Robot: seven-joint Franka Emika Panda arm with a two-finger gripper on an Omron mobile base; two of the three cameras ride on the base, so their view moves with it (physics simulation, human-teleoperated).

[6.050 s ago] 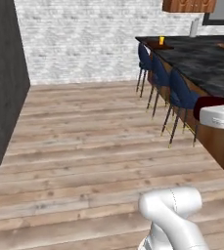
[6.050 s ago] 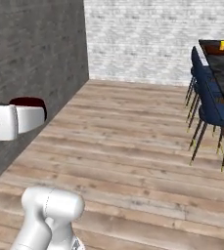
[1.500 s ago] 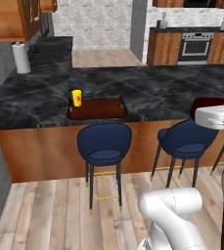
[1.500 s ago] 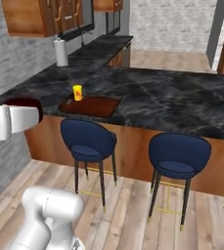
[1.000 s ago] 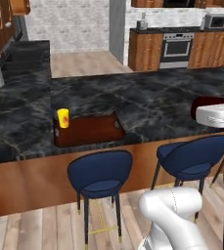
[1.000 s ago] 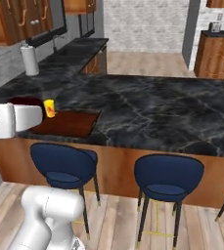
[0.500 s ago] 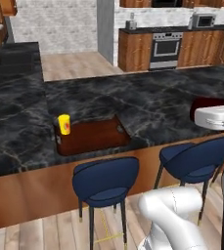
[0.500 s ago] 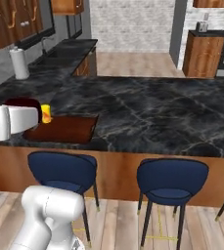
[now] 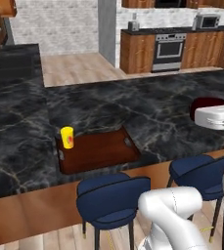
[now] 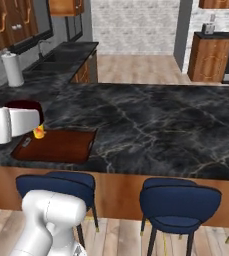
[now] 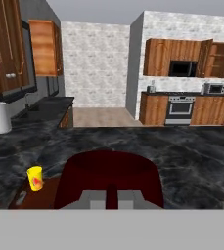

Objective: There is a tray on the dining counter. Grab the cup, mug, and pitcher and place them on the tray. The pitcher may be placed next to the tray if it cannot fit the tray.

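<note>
Pincer: clamped tight on the mug [image 11: 108,179], fingertips [image 11: 108,200] pressed on either side of its handle in the hand view.
Mug: dark maroon, carried up in the air at the end of the white hand, peeking out behind it in the left base view [image 9: 209,103] and the right base view [image 10: 25,106].
Tray: reddish-brown, lying flat on the worktop [image 9: 147,105] near its wood front edge; it sits low and to the left of the held mug in the hand view [image 11: 37,195].
Cup: yellow with a red mark, standing upright in the tray's far left corner [image 9: 67,137], well apart from the pincer.
Tray contents: just the cup, the rest of its floor bare [image 10: 56,146].
Stools: blue seats [image 9: 113,197] tucked under the worktop edge.
</note>
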